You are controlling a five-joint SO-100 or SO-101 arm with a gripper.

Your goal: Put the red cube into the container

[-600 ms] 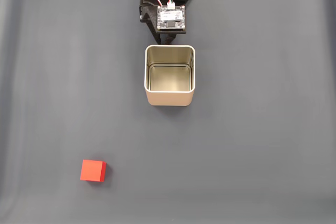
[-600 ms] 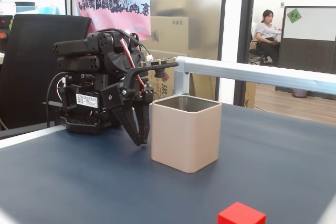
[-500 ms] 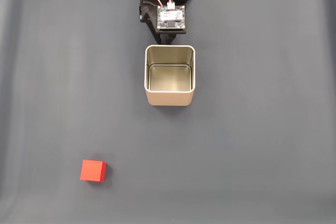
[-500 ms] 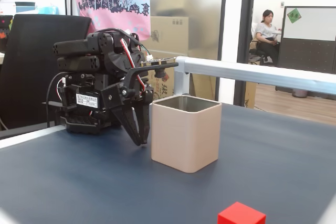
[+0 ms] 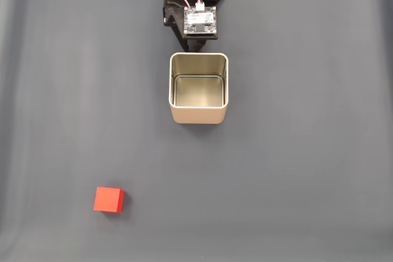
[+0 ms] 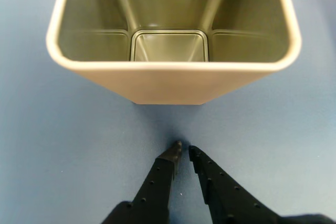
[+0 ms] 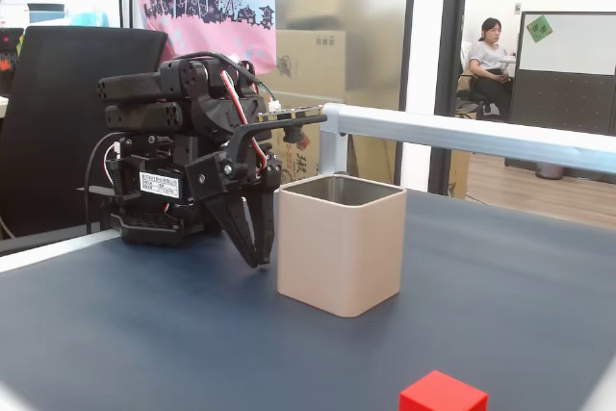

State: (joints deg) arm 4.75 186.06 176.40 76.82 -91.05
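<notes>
Red cube [image 7: 443, 394], matte, sharp-edged, sits at near edge of dark blue-grey surface [image 7: 500, 295], wide bare room around it, well apart from container [image 7: 340, 243]. Container: square, round-cornered, cream outside, shiny inside, empty, mid-surface. Behind it gripper [image 6: 183, 150], black fingers [image 6: 163, 174] nearly closed, grasping nothing, tips just short of its wall.

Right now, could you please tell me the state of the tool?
Tool: closed, tips nearly touching, holding nothing; it points down just behind the tin. The cube lies apart on the mat.
</notes>
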